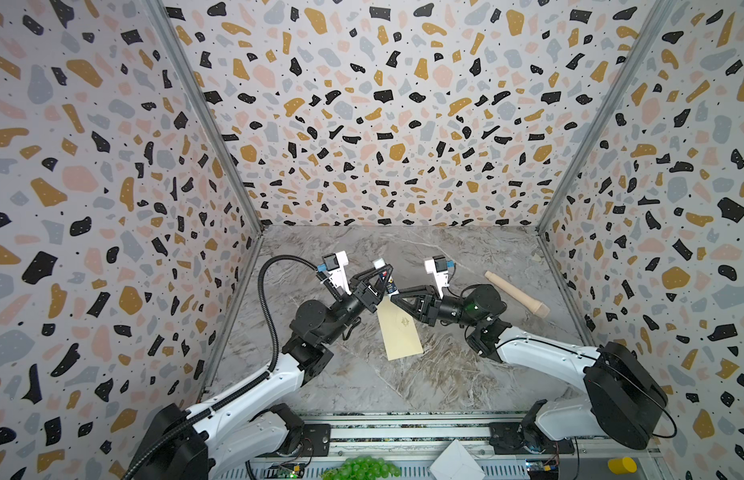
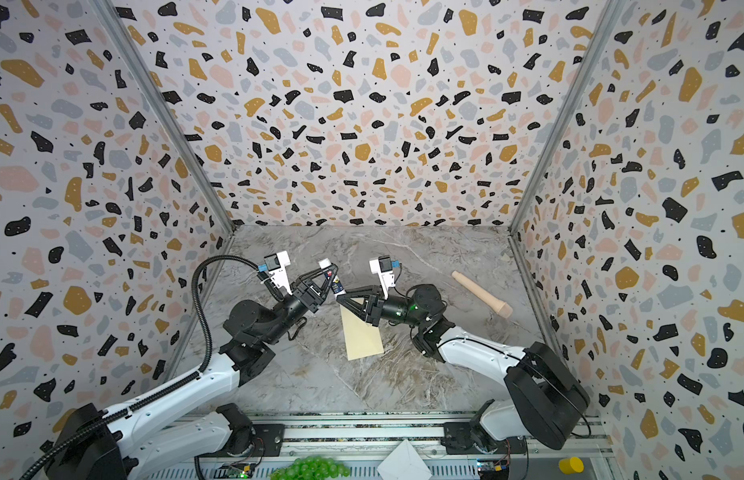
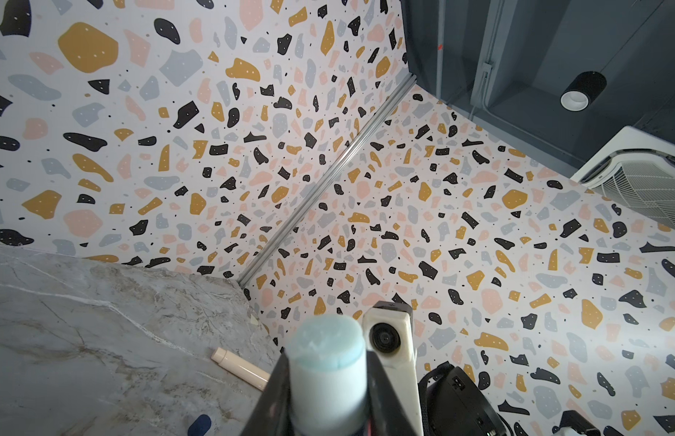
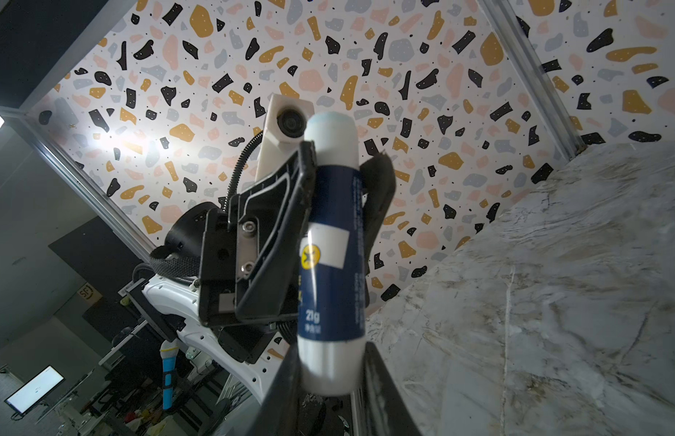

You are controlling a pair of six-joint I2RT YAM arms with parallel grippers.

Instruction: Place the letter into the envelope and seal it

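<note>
The glue stick (image 4: 330,245) is clamped by the left gripper (image 1: 384,277), its base pinched by the right gripper (image 1: 394,296) (over the far end of the envelope (image 1: 400,334)).

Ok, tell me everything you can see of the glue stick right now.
The glue stick is a white plastic tube with a dark blue label carrying a yellow round mark, a white patch and small print. It is uncapped, with pale blue glue showing at the top. It is held in the air above the envelope's far end. The left gripper clamps its upper body; the right gripper has its jaws either side of the white base, apparently gripping.
</note>
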